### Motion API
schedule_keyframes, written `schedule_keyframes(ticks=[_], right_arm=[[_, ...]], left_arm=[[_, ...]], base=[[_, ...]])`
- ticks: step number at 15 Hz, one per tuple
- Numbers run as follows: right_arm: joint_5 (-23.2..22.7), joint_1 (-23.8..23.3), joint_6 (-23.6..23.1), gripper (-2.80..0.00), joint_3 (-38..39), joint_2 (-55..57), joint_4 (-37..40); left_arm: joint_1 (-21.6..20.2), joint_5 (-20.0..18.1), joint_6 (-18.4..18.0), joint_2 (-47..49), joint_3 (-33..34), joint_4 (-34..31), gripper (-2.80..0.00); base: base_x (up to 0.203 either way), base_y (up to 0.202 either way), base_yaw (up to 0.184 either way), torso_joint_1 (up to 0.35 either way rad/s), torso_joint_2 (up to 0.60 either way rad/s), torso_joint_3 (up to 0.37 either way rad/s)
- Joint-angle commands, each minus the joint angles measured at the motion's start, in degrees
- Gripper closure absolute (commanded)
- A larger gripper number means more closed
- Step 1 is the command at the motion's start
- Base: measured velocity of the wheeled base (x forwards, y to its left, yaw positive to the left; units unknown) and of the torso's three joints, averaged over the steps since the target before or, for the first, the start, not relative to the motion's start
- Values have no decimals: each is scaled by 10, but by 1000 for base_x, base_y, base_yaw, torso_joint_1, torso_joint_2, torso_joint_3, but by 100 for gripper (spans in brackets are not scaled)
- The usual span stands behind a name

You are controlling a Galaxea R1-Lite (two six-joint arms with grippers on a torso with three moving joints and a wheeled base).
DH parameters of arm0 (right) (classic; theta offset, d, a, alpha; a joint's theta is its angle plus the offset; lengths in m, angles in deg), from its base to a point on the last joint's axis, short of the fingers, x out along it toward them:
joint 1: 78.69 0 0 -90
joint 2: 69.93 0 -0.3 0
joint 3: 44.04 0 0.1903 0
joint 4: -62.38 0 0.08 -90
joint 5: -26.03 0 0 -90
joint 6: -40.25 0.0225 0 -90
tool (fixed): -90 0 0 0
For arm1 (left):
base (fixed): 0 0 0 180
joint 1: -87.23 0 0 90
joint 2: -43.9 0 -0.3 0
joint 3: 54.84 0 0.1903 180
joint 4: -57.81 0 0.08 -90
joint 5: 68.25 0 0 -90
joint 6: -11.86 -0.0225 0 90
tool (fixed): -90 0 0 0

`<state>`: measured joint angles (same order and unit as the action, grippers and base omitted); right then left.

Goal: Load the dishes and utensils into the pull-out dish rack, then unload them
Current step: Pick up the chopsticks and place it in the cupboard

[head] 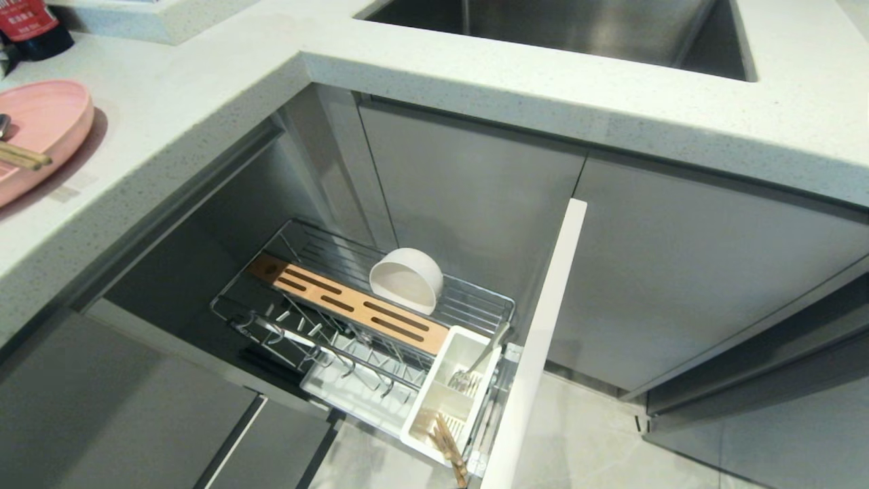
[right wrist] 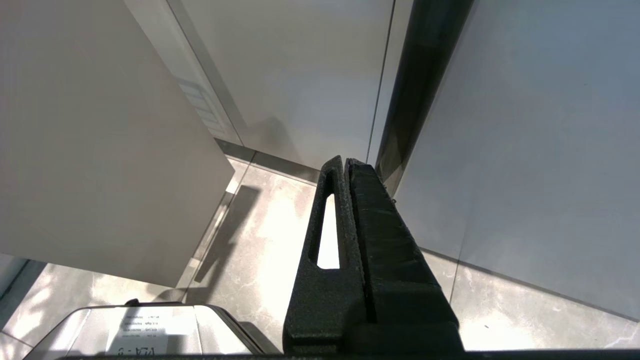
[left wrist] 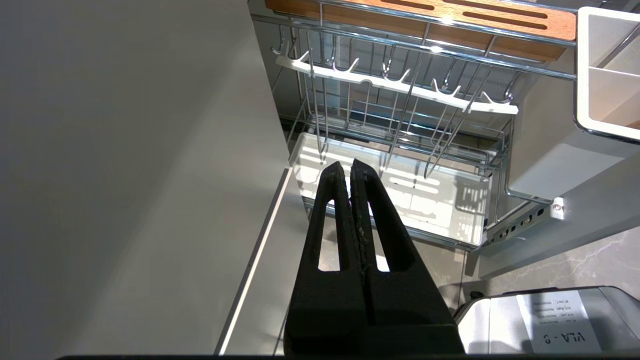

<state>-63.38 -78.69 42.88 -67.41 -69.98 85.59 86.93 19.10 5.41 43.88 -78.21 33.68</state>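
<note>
**Readable text: one upside-down sticker**

In the left wrist view, a white paper label (left wrist: 557, 320) on the robot's grey base, at 5 o'clock, reads "VLA - 9", upside down; its smaller lines are illegible. The right wrist view shows the same kind of label (right wrist: 150, 332) at 7 o'clock, too blurred to read. The red label (head: 26, 17) on a dark container at 10 o'clock on the surface is unreadable.

The dish rack (head: 475, 302) was shiny chrome wire, its slotted strip (head: 353, 311) matt wood, the caddy (head: 451, 394) smooth white plastic (the table (head: 204, 88) speckled stone).
</note>
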Motion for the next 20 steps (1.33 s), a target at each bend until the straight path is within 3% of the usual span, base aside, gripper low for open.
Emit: schedule_keyframes(ticks=[1, 3, 5, 7, 9, 11, 15, 17, 20], right_arm=[[0, 0, 0, 0, 0, 0, 0], [-1, 0, 0, 0, 0, 0, 0], [0, 0, 0, 0, 0, 0, 0], [0, 0, 0, 0, 0, 0, 0], [0, 0, 0, 0, 0, 0, 0], [0, 0, 0, 0, 0, 0, 0], [0, 0, 0, 0, 0, 0, 0], [-1, 0, 0, 0, 0, 0, 0], [-1, 0, 0, 0, 0, 0, 0]], left_arm=[[-1, -1, -1, 1, 0, 0, 0], [-1, 0, -7, 1, 0, 0, 0], [-1, 2, -7, 1, -16, 42, 0], [-1, 3, -9, 2, -75, 55, 0], [-1, 8, -23, 15, -183, 15, 0], [-2, 11, -63, 69, -314, -33, 0], [-11, 10, -98, 291, -577, -54, 0], [-14, 12, -60, 401, -703, -49, 0], [-15, 30, 64, 522, -780, -44, 0]], base=[[0, 0, 0, 0, 0, 0], [0, 0, 0, 0, 0, 0], [0, 0, 0, 0, 0, 0], [0, 0, 0, 0, 0, 0], [0, 0, 0, 0, 0, 0], [0, 0, 0, 0, 0, 0], [0, 0, 0, 0, 0, 0], [0, 0, 0, 0, 0, 0], [0, 0, 0, 0, 0, 0]])
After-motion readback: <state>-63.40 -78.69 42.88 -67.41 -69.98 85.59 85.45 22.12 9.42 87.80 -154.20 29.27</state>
